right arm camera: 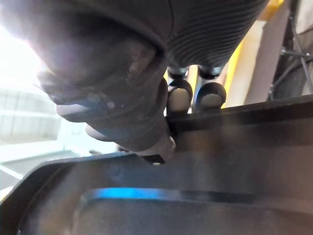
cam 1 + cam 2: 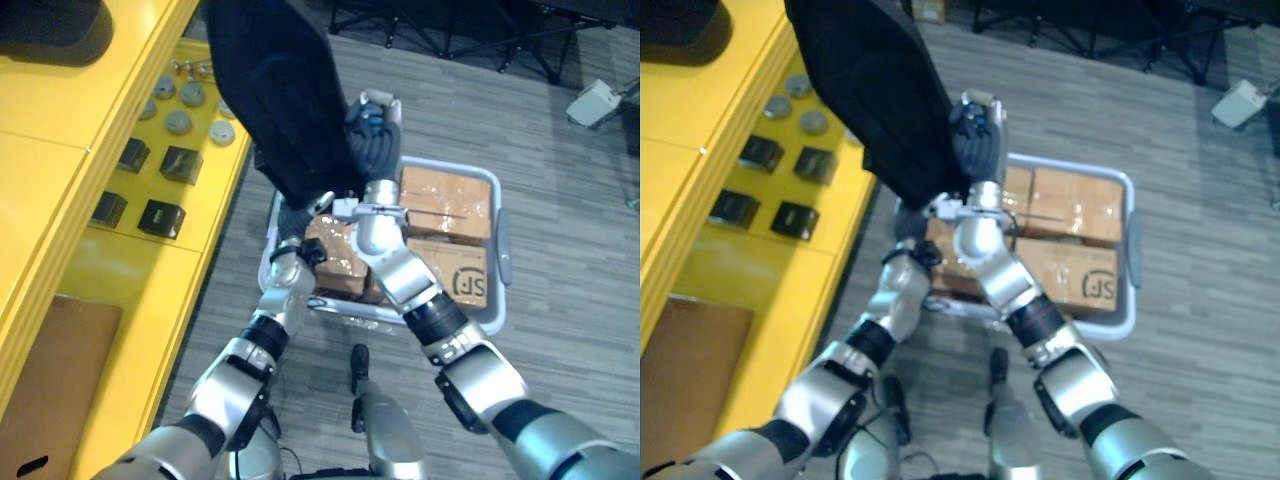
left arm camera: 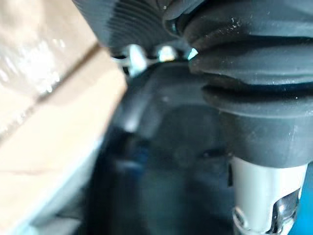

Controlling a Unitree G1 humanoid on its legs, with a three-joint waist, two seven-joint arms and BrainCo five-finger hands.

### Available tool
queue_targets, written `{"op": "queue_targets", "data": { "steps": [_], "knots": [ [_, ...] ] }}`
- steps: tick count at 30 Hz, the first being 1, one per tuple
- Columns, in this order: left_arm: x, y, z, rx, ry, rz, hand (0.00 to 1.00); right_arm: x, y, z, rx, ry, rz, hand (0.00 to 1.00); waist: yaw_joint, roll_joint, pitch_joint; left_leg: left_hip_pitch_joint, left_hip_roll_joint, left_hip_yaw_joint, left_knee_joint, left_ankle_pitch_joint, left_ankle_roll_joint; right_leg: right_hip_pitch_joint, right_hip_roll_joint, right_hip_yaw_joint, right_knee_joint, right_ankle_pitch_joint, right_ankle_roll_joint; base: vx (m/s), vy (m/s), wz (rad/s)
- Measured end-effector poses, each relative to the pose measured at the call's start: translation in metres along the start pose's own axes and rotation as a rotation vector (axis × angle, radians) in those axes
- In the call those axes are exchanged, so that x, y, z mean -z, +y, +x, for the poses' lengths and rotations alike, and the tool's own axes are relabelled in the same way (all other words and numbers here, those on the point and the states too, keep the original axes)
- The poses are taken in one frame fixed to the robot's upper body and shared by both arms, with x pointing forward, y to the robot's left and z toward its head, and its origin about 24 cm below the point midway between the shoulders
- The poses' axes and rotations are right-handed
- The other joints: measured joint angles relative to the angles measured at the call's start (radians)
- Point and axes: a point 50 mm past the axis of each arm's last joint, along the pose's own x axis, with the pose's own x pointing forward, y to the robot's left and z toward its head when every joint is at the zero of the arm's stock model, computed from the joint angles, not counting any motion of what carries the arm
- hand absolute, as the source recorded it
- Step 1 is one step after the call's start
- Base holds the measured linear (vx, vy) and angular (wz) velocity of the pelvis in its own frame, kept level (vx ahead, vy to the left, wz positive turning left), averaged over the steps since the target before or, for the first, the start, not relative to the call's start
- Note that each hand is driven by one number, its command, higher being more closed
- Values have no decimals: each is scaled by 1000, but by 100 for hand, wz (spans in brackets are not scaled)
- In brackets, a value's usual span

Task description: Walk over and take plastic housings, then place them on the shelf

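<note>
Both arms reach up and forward over a grey crate point(image 2: 497, 250) that stands on the wood-pattern floor point(image 2: 570, 230) right beside the yellow shelf point(image 2: 60, 170). Between the two hands, a large dark plastic housing point(image 2: 270, 90) is raised above the crate's far left corner. It is tilted, with its narrow lower end by the wrists and its broad upper part leaning out over the shelf's front edge.

The right hand point(image 2: 372, 135) sits on the housing's right edge. In its wrist view its dark fingertips point(image 1: 178, 95) hook over the raised rim of the part, clamped on it. The left hand point(image 3: 132, 19) is tucked under the housing's lower end, close to the crate wall, and I cannot tell how, or whether, it grips.

The crate is packed with taped cardboard boxes point(image 2: 445, 195) that reach up to its rim. On the shelf level under the housing, grey discs point(image 2: 178, 122) lie at the far end, with small black boxes point(image 2: 180, 163) in pairs nearer. Bare yellow surface follows, then a brown board point(image 2: 60, 370) nearest the robot. A dark bulky object point(image 2: 50, 30) sits on the top level.

Right of the crate the floor lies open as far as black stand legs point(image 2: 450, 35) and a white object point(image 2: 595, 100)
</note>
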Motion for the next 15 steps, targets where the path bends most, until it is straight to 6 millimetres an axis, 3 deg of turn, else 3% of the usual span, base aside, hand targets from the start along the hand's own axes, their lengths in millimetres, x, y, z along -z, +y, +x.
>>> {"op": "queue_targets", "data": {
  "steps": [7, 15],
  "knots": [
    [-26, 3, 4, 15, -170, -233, 100, 9, -3, -11, 7, 59, 35, 100, 1, -8, 1, -1, 0, -1, 0, -1, -1, 1, -1, -1, 0, 1, 0, 0, 0, 0],
    [-36, 8, 7, 64, -206, -250, 100, 2, -1, -20, -10, 25, 74, 100, 1, -9, 1, -1, 0, -2, 0, -1, -1, 1, -1, -2, -1, 1, 0, 0, 0, 0]
  ]
}}
